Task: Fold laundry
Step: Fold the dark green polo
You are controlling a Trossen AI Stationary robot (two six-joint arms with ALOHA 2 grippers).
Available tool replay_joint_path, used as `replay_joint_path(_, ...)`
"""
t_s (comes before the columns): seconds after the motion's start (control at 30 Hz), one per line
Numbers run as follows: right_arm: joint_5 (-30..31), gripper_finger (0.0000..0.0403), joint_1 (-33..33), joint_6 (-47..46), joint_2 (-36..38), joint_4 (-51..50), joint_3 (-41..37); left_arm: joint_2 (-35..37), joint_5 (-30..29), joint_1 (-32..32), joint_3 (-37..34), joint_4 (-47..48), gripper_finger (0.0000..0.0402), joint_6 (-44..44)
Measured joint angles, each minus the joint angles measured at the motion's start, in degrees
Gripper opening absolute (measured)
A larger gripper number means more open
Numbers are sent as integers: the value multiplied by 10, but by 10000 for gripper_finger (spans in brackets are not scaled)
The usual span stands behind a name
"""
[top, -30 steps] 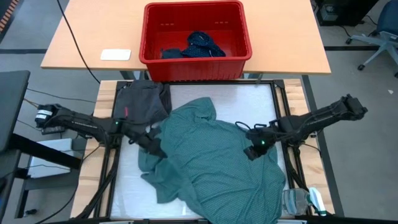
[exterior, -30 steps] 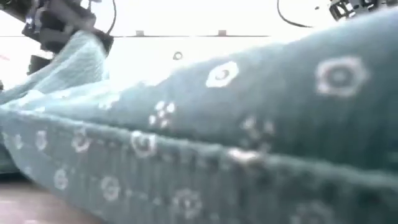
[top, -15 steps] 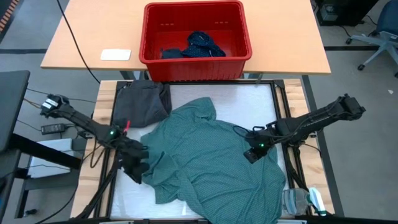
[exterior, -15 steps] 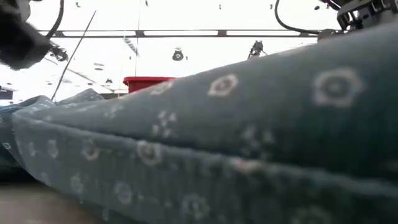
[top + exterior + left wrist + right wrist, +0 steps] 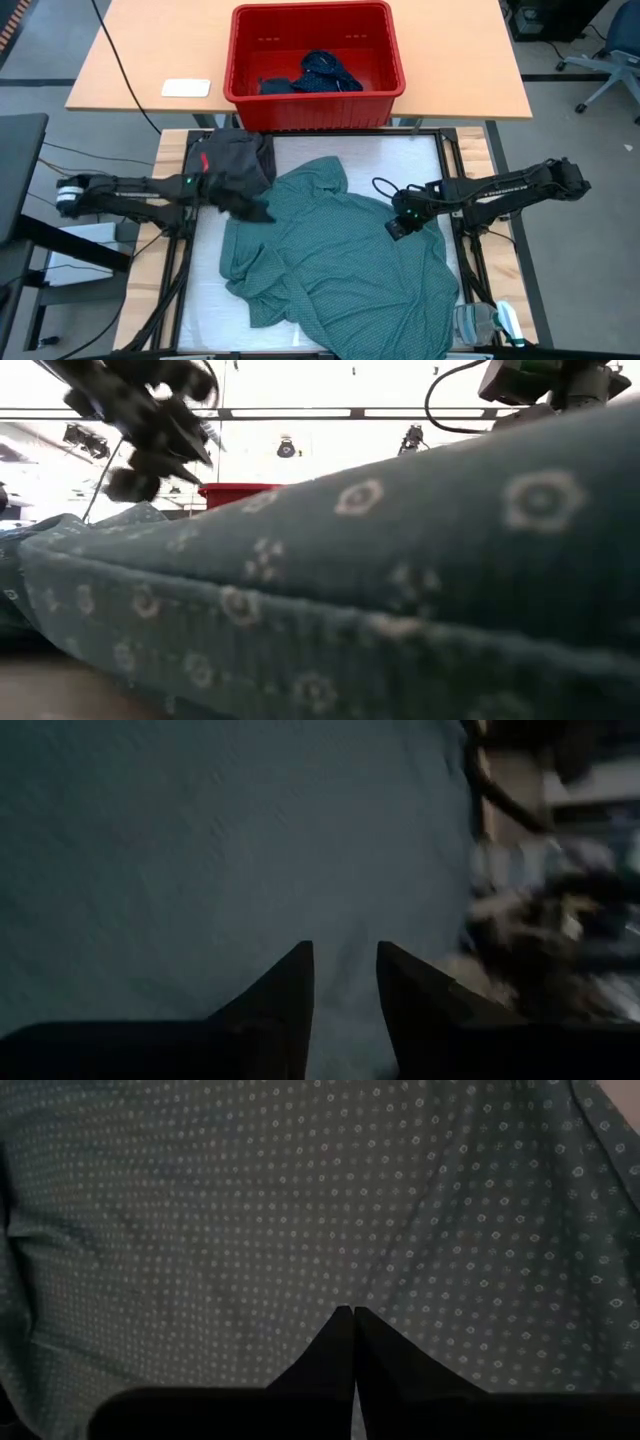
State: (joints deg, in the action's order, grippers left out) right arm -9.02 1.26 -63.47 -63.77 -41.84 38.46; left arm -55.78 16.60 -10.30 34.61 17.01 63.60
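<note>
**Teal shirt spread mid-frame, both hands over it**

Teal dotted shirt (image 5: 335, 255) lies rumpled across the white tabletop (image 5: 410, 160), centre to lower frame in the high view. Charcoal piece (image 5: 232, 165) sits at its upper left; navy dotted piece (image 5: 325, 72) is in the red basket (image 5: 315, 65) up top. Left hand (image 5: 252, 208) hovers at the shirt's upper-left edge, fingers (image 5: 285, 995) slightly parted, gripping nothing (blurry). Right hand (image 5: 397, 226) at the right side, fingers (image 5: 340, 1350) pressed together, no cloth between them.

Bright overhead light; left wrist view dim, motion-blurred at edge
</note>
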Motion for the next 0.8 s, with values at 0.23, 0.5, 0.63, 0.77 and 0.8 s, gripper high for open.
replay_joint_path(0.23,35,12,9,-49,0,-3,0,-131,42,-160,4,-154,114,-142)
replay_joint_path(0.5,155,12,-8,-117,0,-125,0,-356,58,-175,164,-142,114,-336)
replay_joint_path(0.63,119,12,-11,-128,0,-174,0,-451,57,-175,271,-58,114,-428)
replay_joint_path(0.77,106,12,-11,-132,0,-191,0,-515,43,-176,360,43,114,-498)
replay_joint_path(0.8,106,12,-11,-136,0,-190,0,-524,38,-176,376,65,114,-512)
